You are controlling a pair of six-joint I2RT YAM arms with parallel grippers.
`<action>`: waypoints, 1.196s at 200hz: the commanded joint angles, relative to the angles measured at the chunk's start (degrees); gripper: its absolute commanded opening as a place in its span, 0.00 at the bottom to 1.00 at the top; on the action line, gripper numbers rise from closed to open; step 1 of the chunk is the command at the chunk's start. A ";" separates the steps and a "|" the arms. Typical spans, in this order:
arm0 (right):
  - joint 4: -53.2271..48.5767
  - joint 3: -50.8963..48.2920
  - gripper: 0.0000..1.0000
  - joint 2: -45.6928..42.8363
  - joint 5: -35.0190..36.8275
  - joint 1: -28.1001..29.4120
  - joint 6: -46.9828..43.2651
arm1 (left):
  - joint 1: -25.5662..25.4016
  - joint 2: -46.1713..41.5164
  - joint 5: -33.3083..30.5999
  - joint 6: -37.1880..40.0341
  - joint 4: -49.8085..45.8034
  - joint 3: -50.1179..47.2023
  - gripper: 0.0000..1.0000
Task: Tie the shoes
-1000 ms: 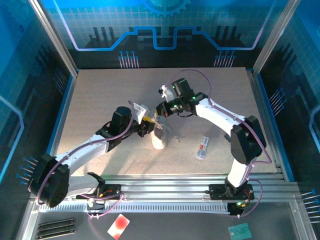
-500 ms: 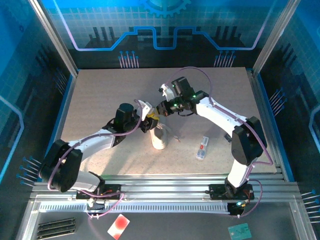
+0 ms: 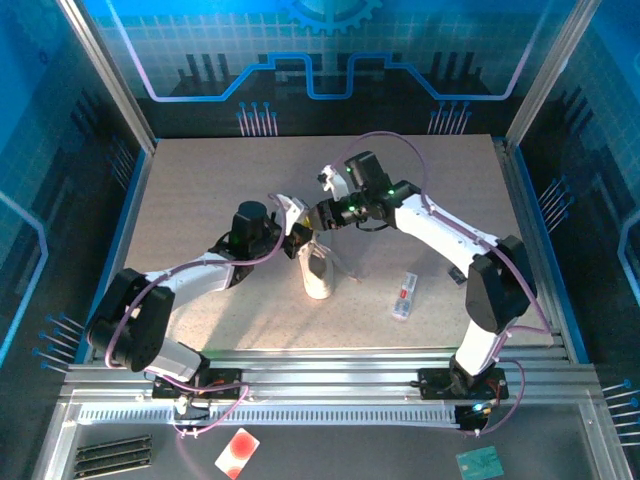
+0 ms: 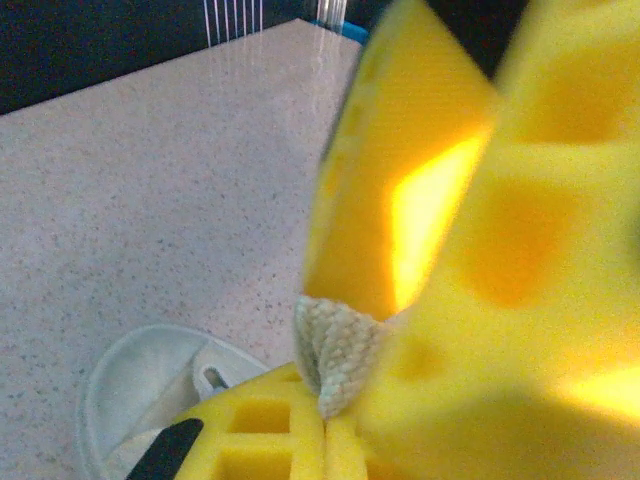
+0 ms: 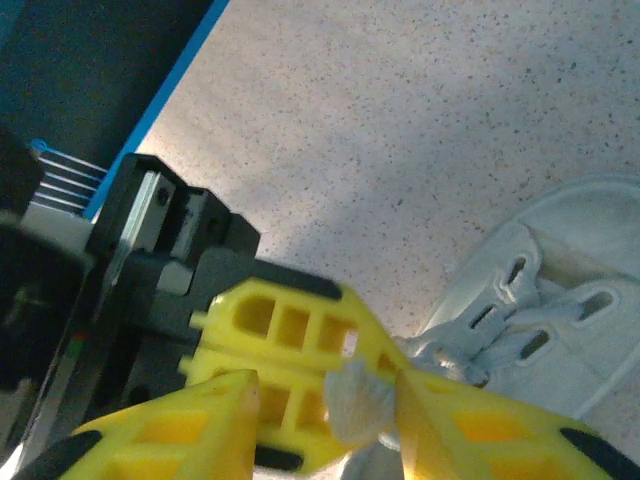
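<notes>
**Two end effectors meet at one lace above the sneaker**

The white sneaker (image 3: pixel 318 275) stands near the middle of the speckled surface (image 3: pixel 200 190), between the two arms. The left end effector (image 3: pixel 301 229) hangs just above it, yellow fingers pressed together on a bunch of white lace (image 4: pixel 335 355). The right end effector (image 3: pixel 320 218) faces it from the other side, fingers apart, straddling that lace and the left fingertip. In the right wrist view the lace leads down toward the sneaker's eyelets. A small flat white item with red marks (image 3: pixel 404 297) lies to the sneaker's right, well apart.
</notes>
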 commanded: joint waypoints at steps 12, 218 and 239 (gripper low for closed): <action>9.88 -9.06 0.49 -8.01 -3.78 -4.84 -1.56 | 2.30 -0.48 5.47 -2.16 6.02 -2.41 0.00; 22.22 -11.74 0.47 11.10 -15.28 -4.54 -13.69 | 4.79 2.78 11.46 -8.04 12.10 -3.71 0.00; 21.71 -10.84 0.46 12.17 -15.27 -3.87 -14.54 | 4.87 3.05 11.68 -8.41 11.48 -3.25 0.00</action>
